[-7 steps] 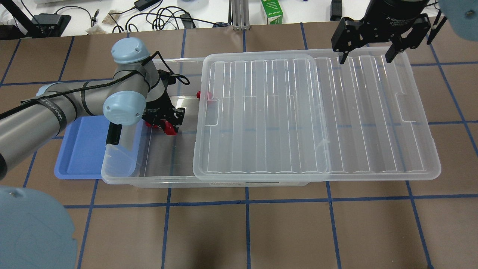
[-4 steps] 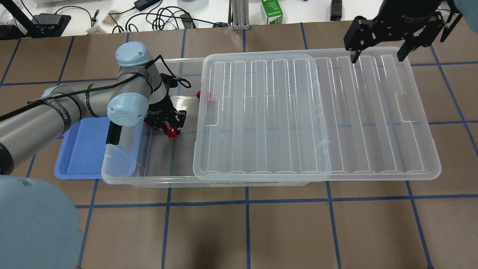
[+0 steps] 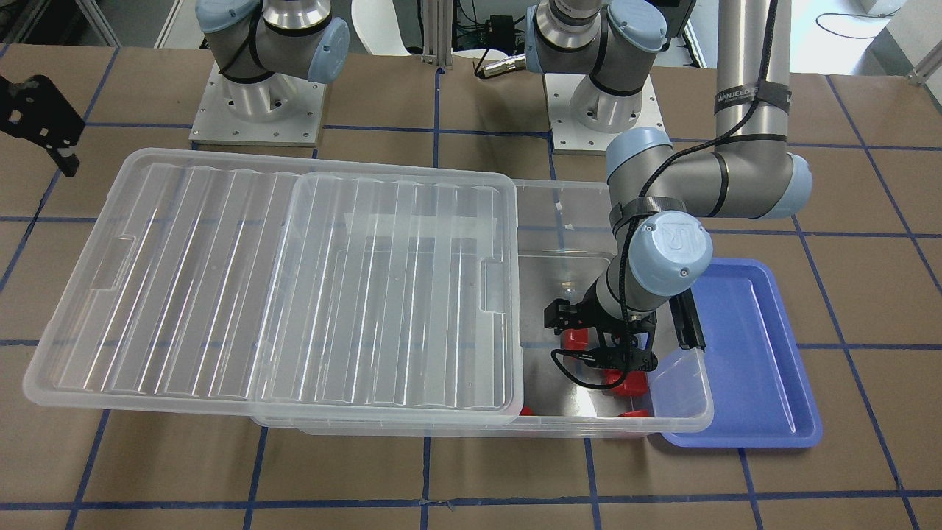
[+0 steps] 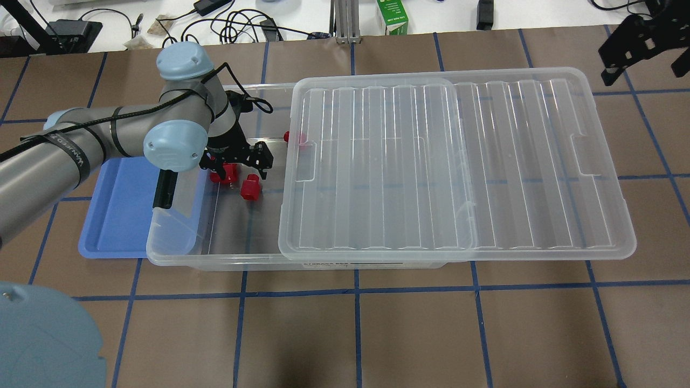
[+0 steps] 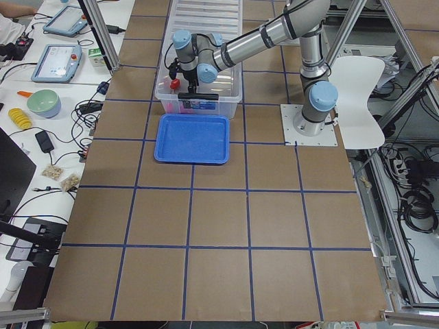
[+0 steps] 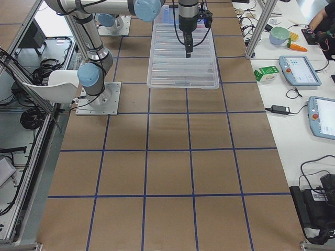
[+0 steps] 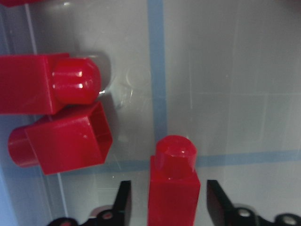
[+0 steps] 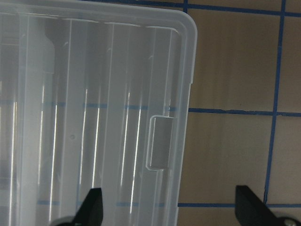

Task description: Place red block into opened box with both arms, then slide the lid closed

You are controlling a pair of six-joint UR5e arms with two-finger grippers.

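Note:
The clear box (image 4: 215, 262) lies lengthwise, with the ribbed lid (image 4: 458, 161) slid right so the left end is uncovered. In that end my left gripper (image 4: 235, 166) hangs open over the box floor. A red block (image 4: 250, 188) lies on the floor just below it. In the left wrist view this red block (image 7: 173, 183) sits between the fingertips (image 7: 123, 200) with a gap on each side. Two more red blocks (image 7: 66, 141) lie to its left. My right gripper (image 4: 644, 62) is wide open, past the lid's far right corner. Its wrist view shows the lid's end tab (image 8: 160, 142).
A shallow blue tray (image 4: 118, 215) sits against the box's left end by the black handle (image 4: 163, 189). Another red piece (image 4: 294, 136) shows at the lid's left edge. Cables and a green carton (image 4: 392, 16) lie beyond the table's far edge.
My left gripper has opened, let the red block go onto the box floor and drawn back a little. The right gripper has moved right, off the lid's far corner.

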